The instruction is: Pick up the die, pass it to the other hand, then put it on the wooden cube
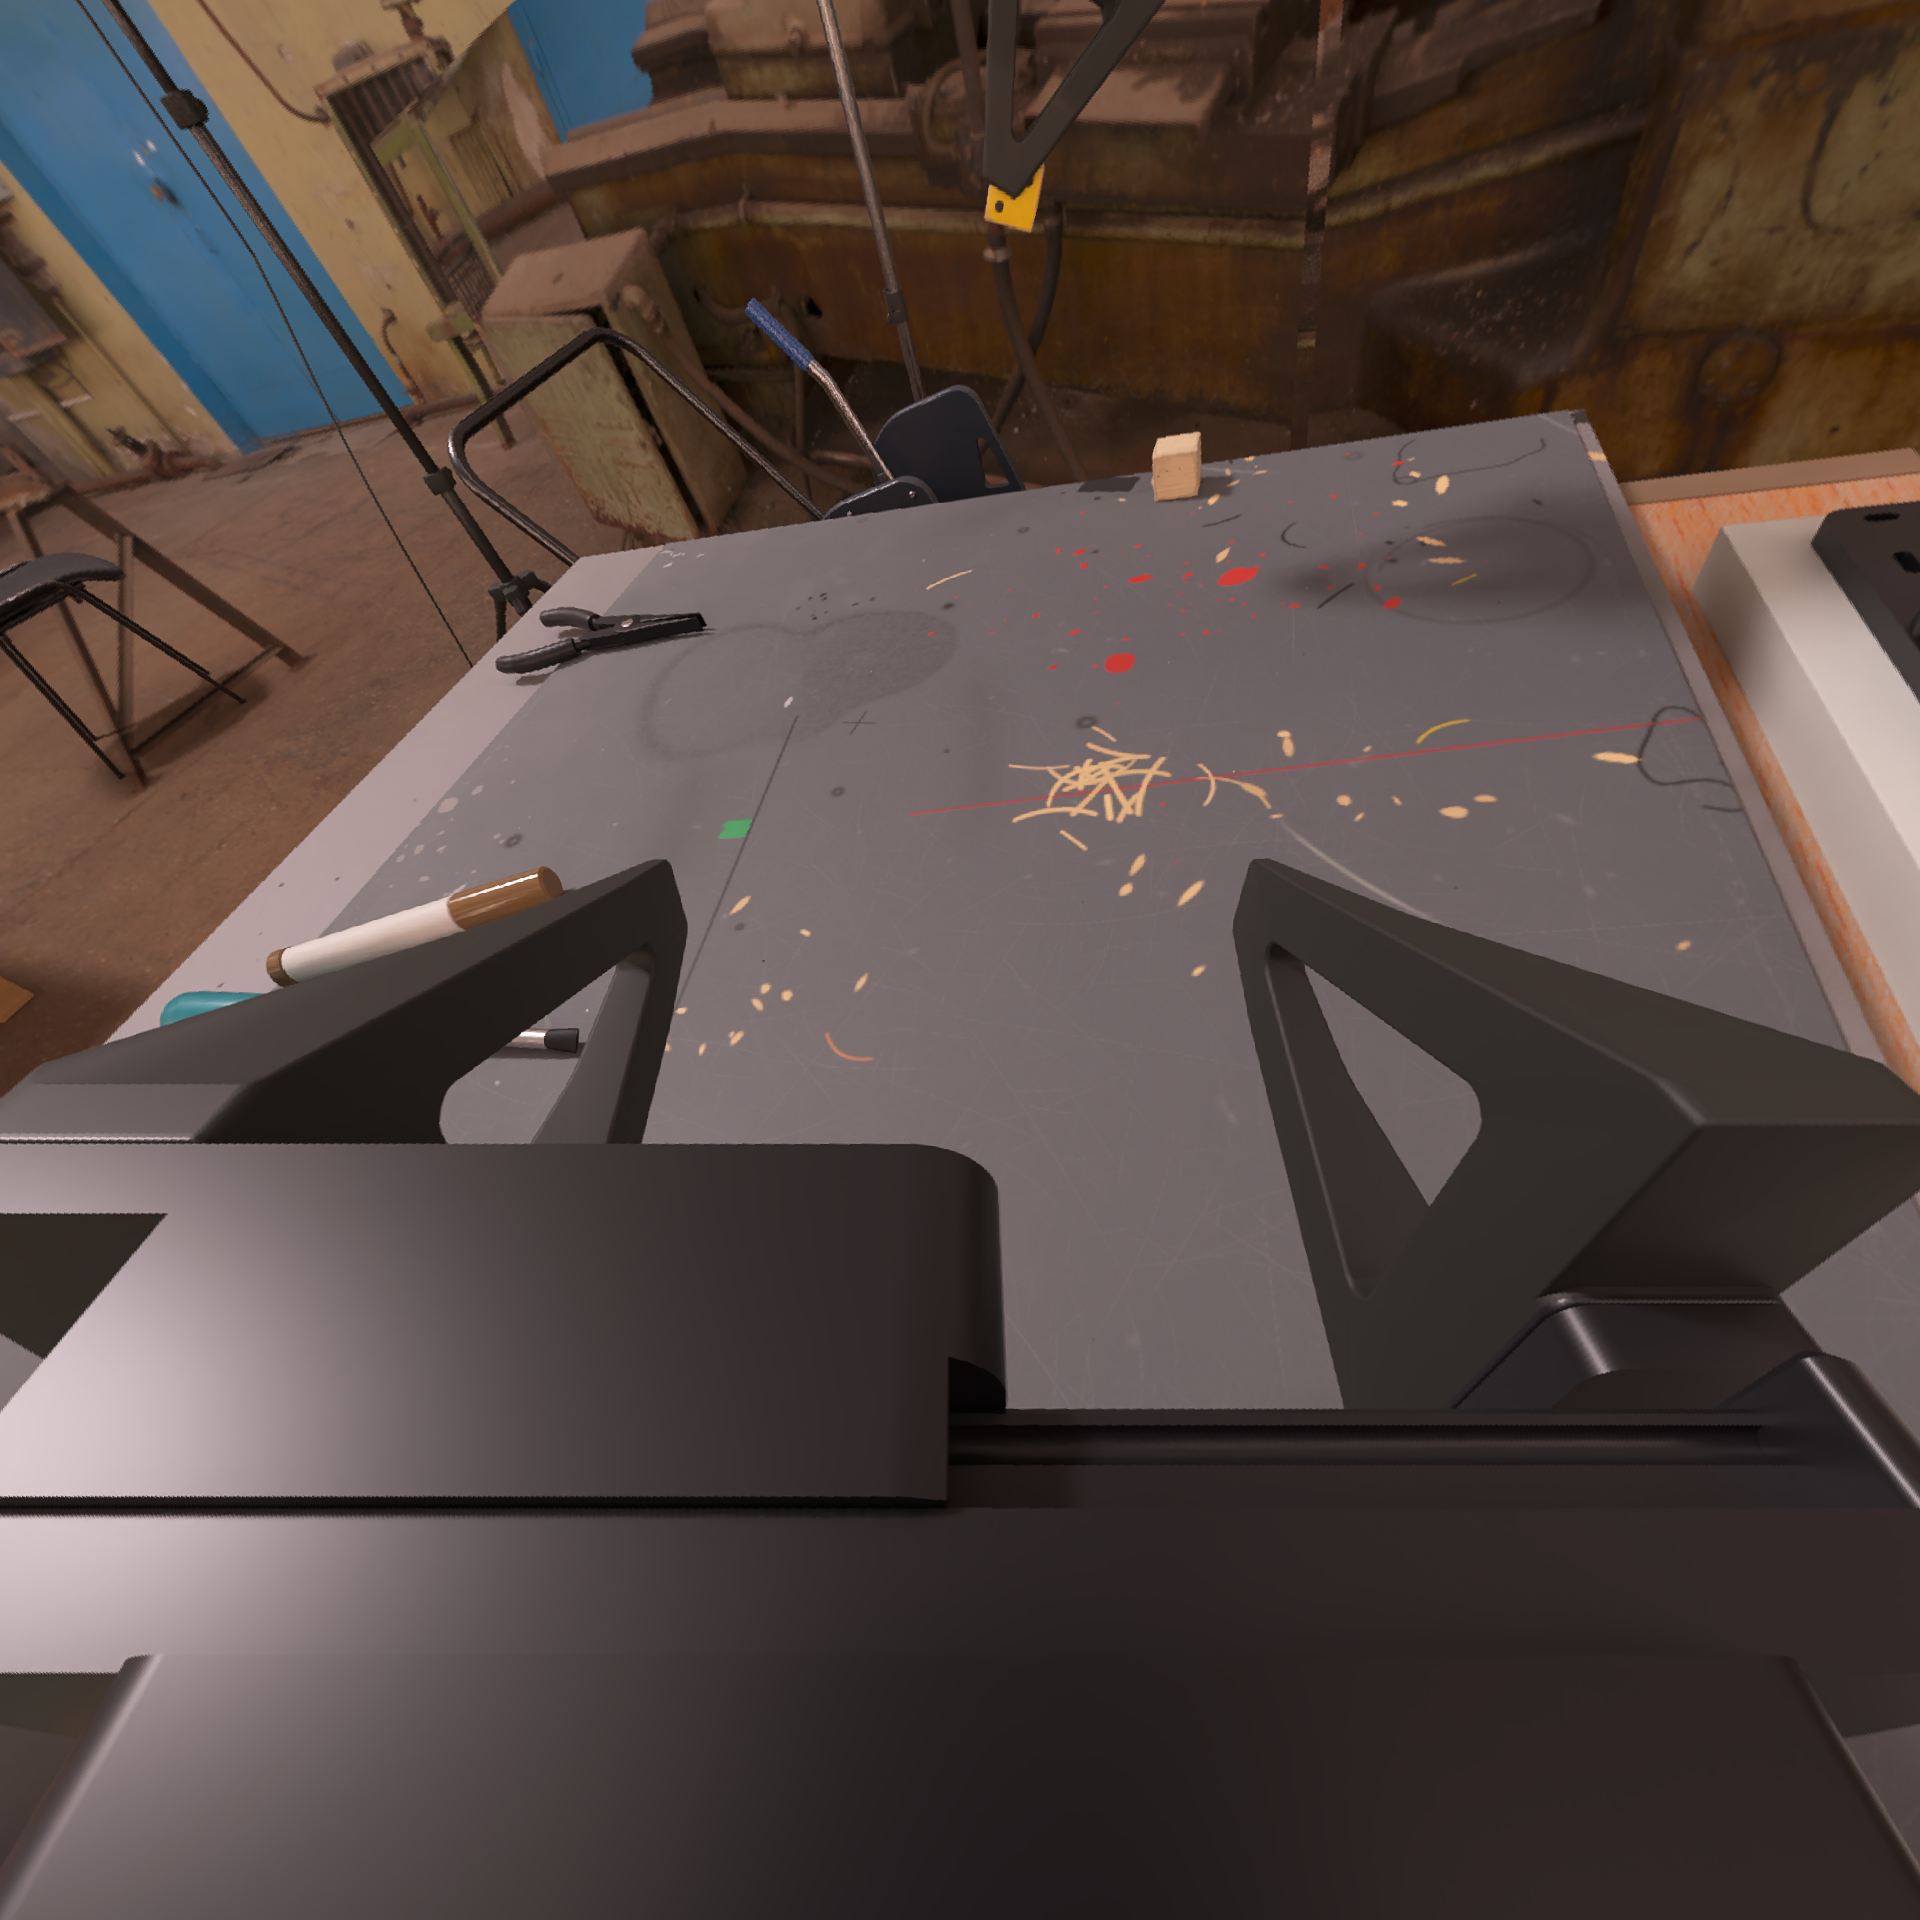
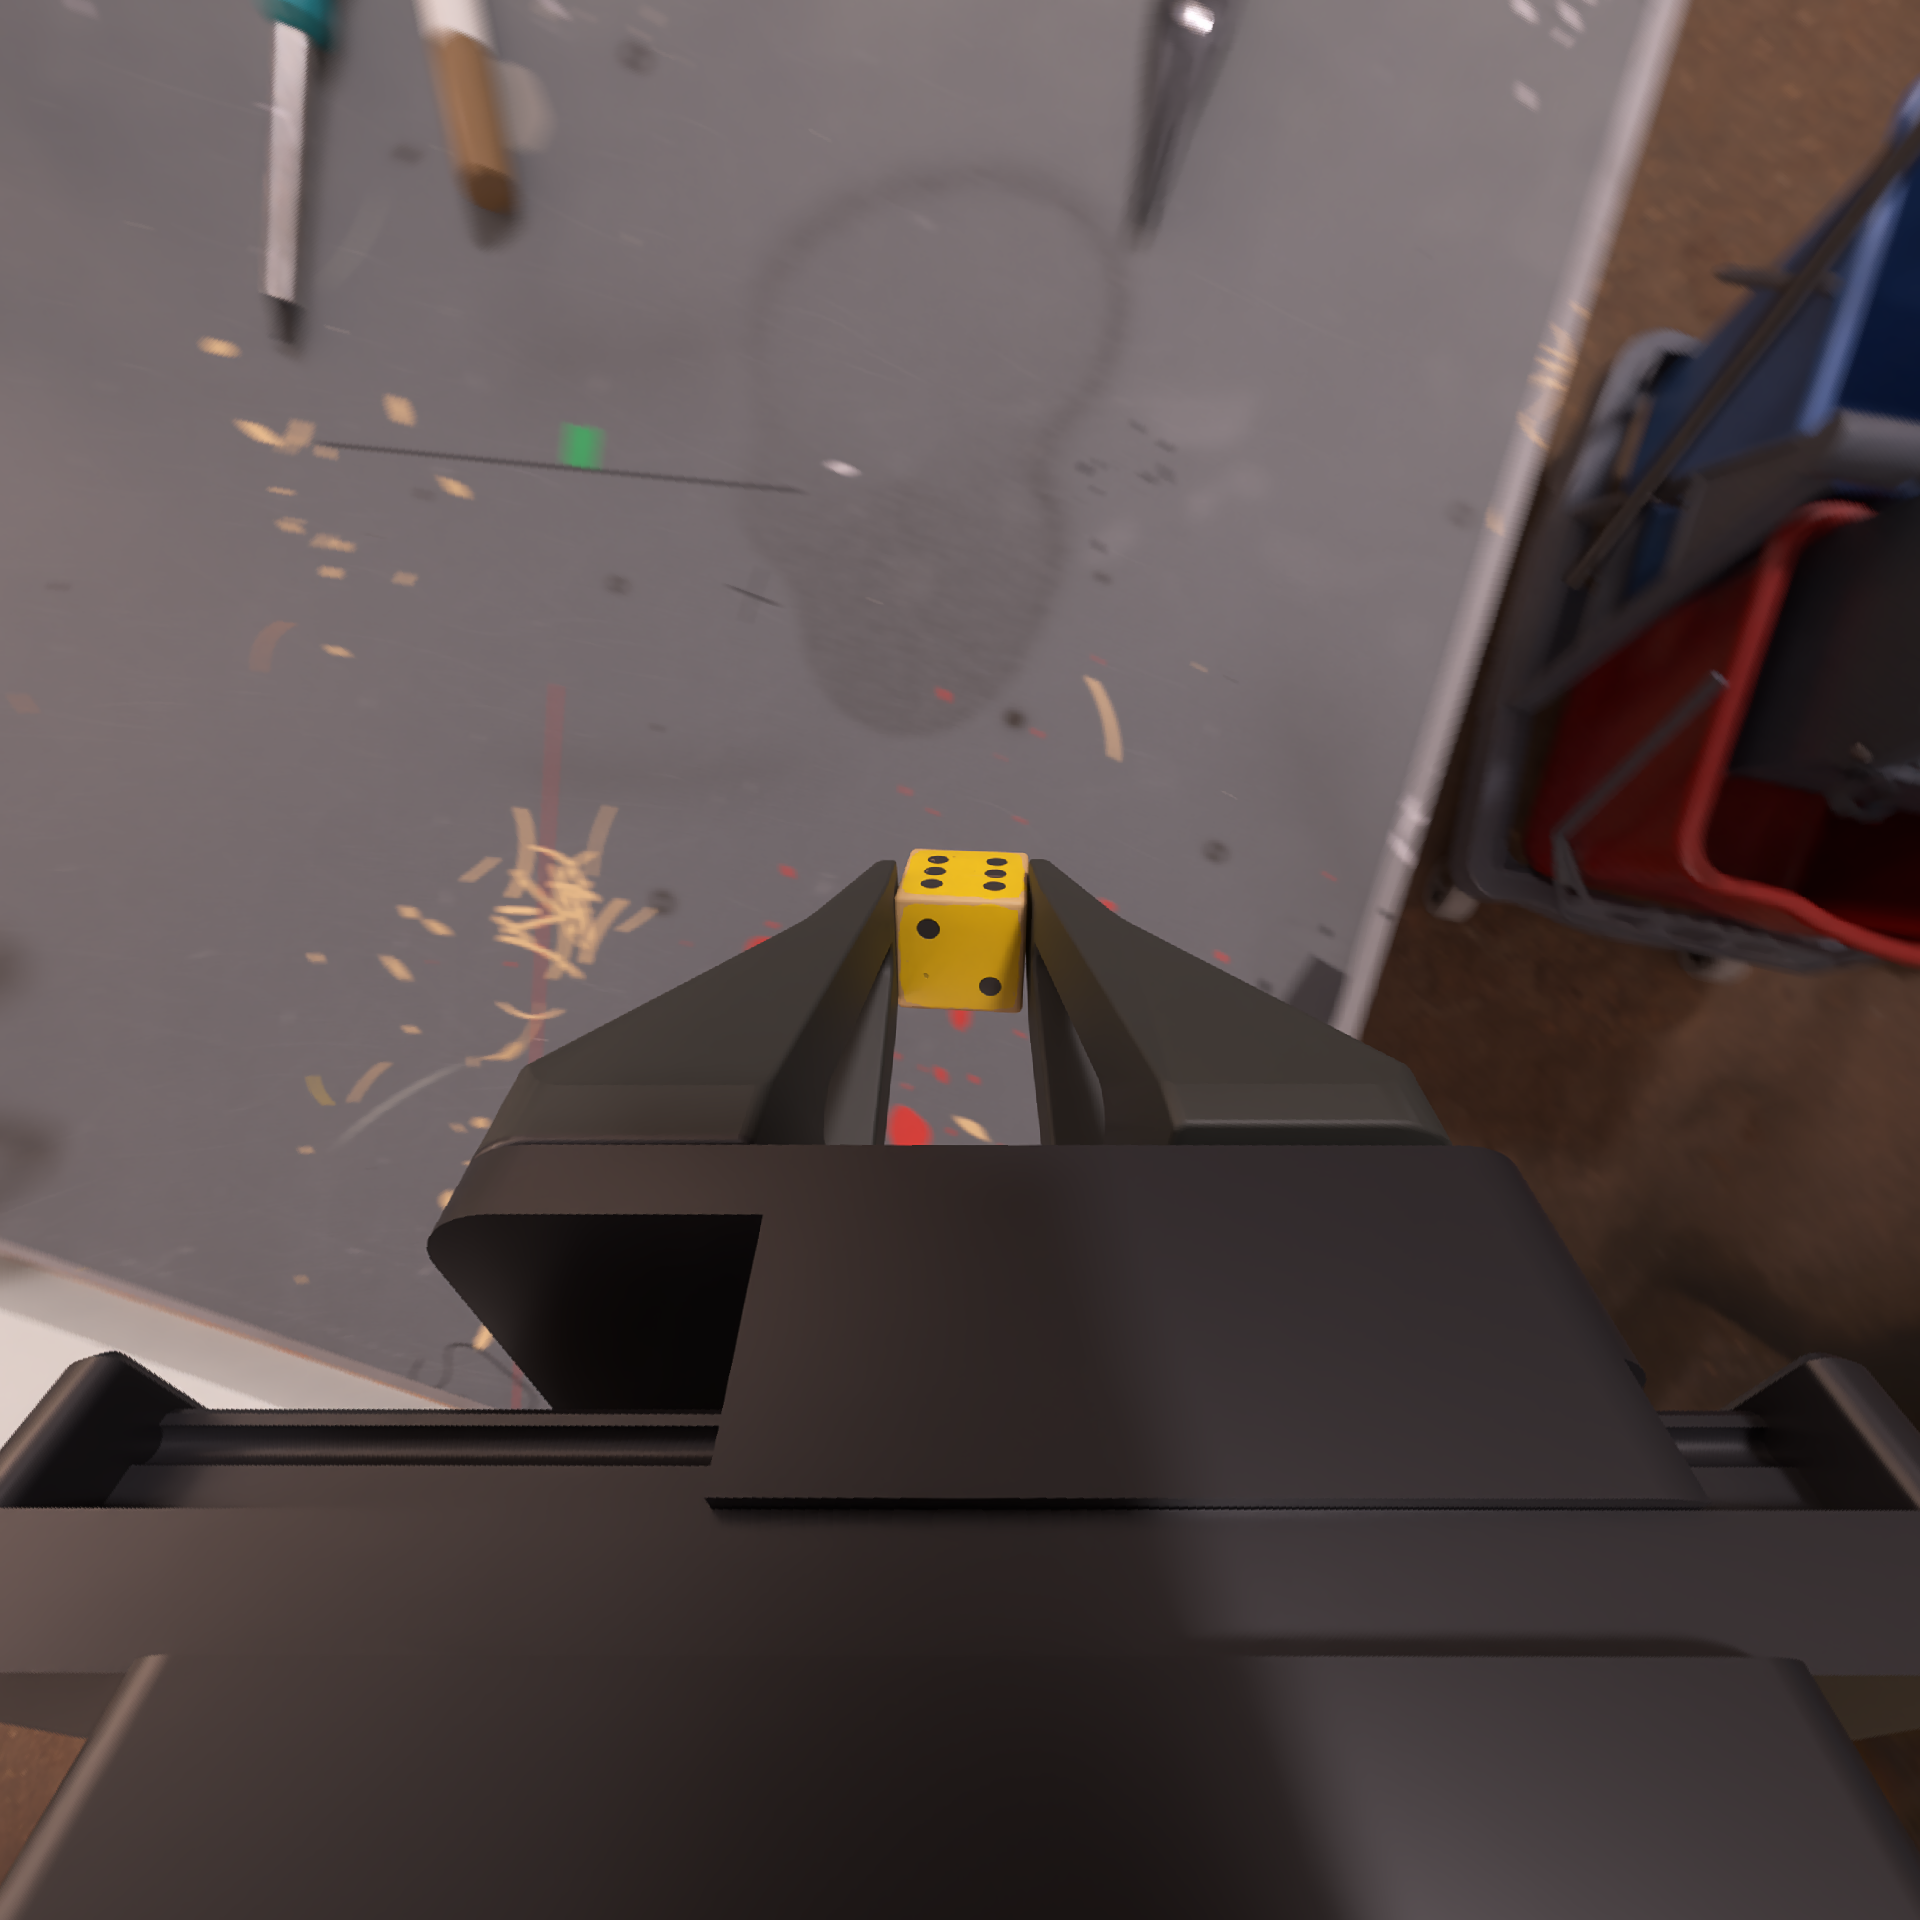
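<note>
Our right gripper (image 2: 961, 920) has its jaws closed on the yellow die (image 2: 960, 930), pinched at the fingertips and held in the air above the grey table (image 2: 1299, 436). Our left gripper (image 1: 956, 894) has its jaws spread wide with nothing between them. Far ahead of the left jaws, a wooden cube (image 1: 1176, 467) sits at the table's far edge. A marker (image 1: 416, 924) lies just left of the left jaws

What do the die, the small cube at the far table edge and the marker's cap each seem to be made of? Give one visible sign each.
Die: probably glossy plastic; uniform yellow, black pips.
Wooden cube: pale, matte bare wood.
Marker's cap: likely smooth plastic; brown with a soft sheen.
</note>
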Controlling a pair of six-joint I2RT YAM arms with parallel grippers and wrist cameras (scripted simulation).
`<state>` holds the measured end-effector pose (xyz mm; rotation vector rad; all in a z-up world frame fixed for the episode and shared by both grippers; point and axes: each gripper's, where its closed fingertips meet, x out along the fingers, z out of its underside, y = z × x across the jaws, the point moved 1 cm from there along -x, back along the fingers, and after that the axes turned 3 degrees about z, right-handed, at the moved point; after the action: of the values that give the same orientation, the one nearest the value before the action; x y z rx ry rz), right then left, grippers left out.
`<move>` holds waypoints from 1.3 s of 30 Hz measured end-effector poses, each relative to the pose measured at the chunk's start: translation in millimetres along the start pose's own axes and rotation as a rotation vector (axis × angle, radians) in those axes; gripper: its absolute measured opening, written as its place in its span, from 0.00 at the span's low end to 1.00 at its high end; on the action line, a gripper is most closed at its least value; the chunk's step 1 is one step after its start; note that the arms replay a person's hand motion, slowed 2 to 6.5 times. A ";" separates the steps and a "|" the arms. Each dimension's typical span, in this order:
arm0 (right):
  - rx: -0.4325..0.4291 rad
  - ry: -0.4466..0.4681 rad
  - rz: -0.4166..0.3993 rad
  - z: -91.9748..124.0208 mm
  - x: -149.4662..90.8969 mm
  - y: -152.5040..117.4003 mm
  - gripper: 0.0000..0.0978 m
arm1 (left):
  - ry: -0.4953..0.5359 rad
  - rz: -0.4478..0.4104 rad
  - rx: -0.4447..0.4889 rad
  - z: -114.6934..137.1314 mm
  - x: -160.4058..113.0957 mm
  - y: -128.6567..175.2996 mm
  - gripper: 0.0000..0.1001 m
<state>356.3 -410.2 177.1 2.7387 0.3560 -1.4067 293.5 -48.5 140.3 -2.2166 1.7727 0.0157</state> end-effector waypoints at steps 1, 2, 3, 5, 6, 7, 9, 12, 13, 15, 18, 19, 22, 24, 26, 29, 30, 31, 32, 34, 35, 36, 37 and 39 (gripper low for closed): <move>0.009 -0.019 0.031 3.9 0.0 13.6 0.21 | -0.003 0.001 0.005 0.9 0.8 0.7 0.89; 0.021 -0.040 0.054 8.2 0.8 26.0 0.21 | -0.007 0.001 0.011 1.9 1.6 1.4 0.88; 0.035 -0.060 0.069 12.7 2.5 36.4 0.21 | -0.011 0.001 0.016 3.0 2.6 1.9 0.88; 0.065 -0.104 0.084 22.7 8.0 53.1 0.21 | -0.019 0.000 0.026 5.3 4.5 2.6 0.86; 0.079 -0.126 0.087 27.9 11.5 59.6 0.21 | -0.024 -0.001 0.030 6.5 5.4 2.9 0.85; 0.090 -0.148 0.091 33.1 15.3 65.0 0.21 | -0.028 -0.001 0.035 7.7 6.2 3.2 0.85; 0.101 -0.194 0.101 43.4 23.4 74.2 0.21 | -0.037 -0.001 0.042 10.1 7.7 3.9 0.84; 0.101 -0.262 0.128 58.2 33.9 84.7 0.21 | -0.045 0.001 0.051 12.6 9.4 4.8 0.83; 0.099 -0.283 0.139 62.6 36.4 88.0 0.21 | -0.047 0.002 0.053 13.3 9.8 5.0 0.82; 0.094 -0.322 0.158 70.8 40.5 93.4 0.21 | -0.050 0.002 0.055 14.8 10.4 5.4 0.81; 0.091 -0.368 0.164 80.3 44.4 97.0 0.21 | -0.055 0.002 0.054 17.0 11.0 5.6 0.76; 0.092 -0.380 0.160 82.9 45.1 96.9 0.21 | -0.056 0.001 0.053 17.5 11.1 5.6 0.75; 0.106 -0.409 0.142 91.6 45.1 95.6 0.21 | -0.060 0.000 0.055 18.2 11.4 5.2 0.71; 0.118 -0.425 0.136 97.4 43.6 95.4 0.21 | -0.061 0.001 0.056 18.2 11.6 5.0 0.69; 0.126 -0.441 0.133 103.2 42.3 95.3 0.21 | -0.062 0.001 0.055 18.4 11.9 4.8 0.66; 0.128 -0.460 0.127 111.7 42.8 94.3 0.21 | -0.064 0.003 0.053 18.6 12.2 4.8 0.63; 0.128 -0.466 0.123 114.3 43.4 93.5 0.21 | -0.065 0.004 0.052 18.7 12.2 5.0 0.61; 0.127 -0.470 0.119 116.6 44.4 92.7 0.21 | -0.065 0.005 0.052 18.8 12.2 5.2 0.60; 0.128 -0.473 0.116 118.6 45.5 92.1 0.21 | -0.066 0.006 0.052 19.0 12.2 5.3 0.59; 0.131 -0.475 0.108 121.4 48.3 90.8 0.21 | -0.068 0.007 0.054 19.4 12.2 5.6 0.57; 0.132 -0.475 0.102 122.4 50.0 90.2 0.21 | -0.069 0.008 0.055 19.7 12.2 5.8 0.56; 0.135 -0.476 0.097 123.3 51.7 89.7 0.21 | -0.070 0.009 0.056 20.1 12.2 6.0 0.55; 0.138 -0.477 0.093 124.3 53.3 89.4 0.21 | -0.072 0.010 0.057 20.5 12.2 6.4 0.55; 0.143 -0.482 0.087 126.4 56.5 89.5 0.21 | -0.076 0.013 0.060 21.2 12.5 7.3 0.54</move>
<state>307.2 -504.7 51.3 2.3588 0.1129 -2.0575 293.3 -56.7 116.0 -2.1346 1.7246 0.0485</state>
